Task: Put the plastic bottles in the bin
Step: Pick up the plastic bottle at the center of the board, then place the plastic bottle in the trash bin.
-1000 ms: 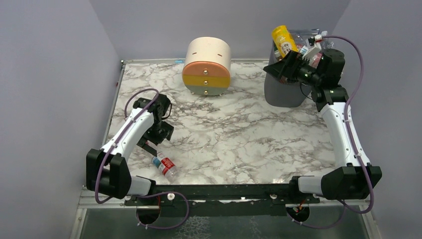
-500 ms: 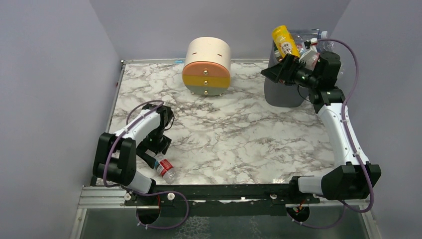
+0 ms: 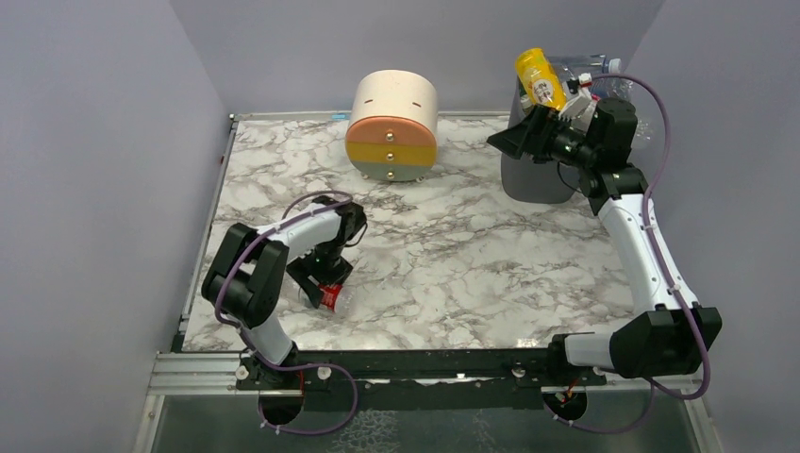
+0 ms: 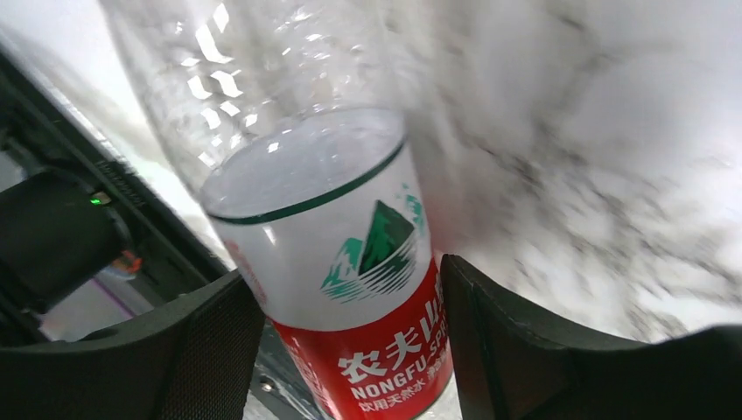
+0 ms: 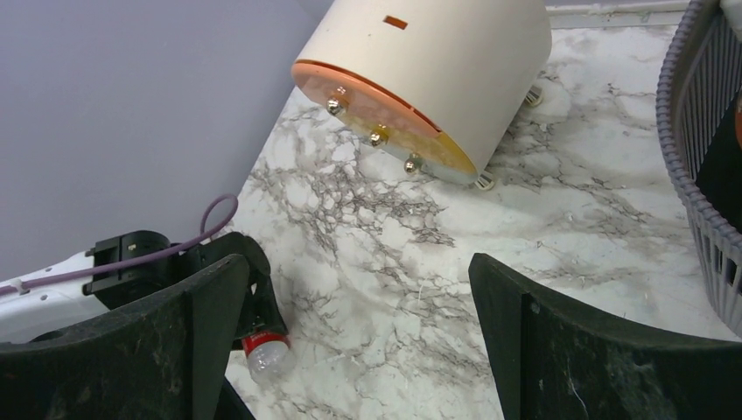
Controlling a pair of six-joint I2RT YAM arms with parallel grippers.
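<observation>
The left gripper (image 4: 348, 278) is clamping the red-labelled bottle (image 4: 337, 236), near-left on the table (image 3: 472, 264). Left wrist view: its long axis is running away from the camera, clear end farthest; overhead, red and a bit of clear bottle are showing. The right gripper (image 3: 514, 142) is hanging open beside the bin (image 3: 538, 184).

white marble-look tabletop (image 3: 453, 255) with grey veining is carrying three things. round cream drawer unit (image 3: 391, 127) is sitting on small feet at the far middle, with its orange and yellow drawer fronts facing the near edge. dark grey mesh bin (image 3: 533, 179) is standing upright at the far right corner, well apart from the drawers. clear red-label bottle (image 5: 265, 350) is lying on its side at the near left.
</observation>
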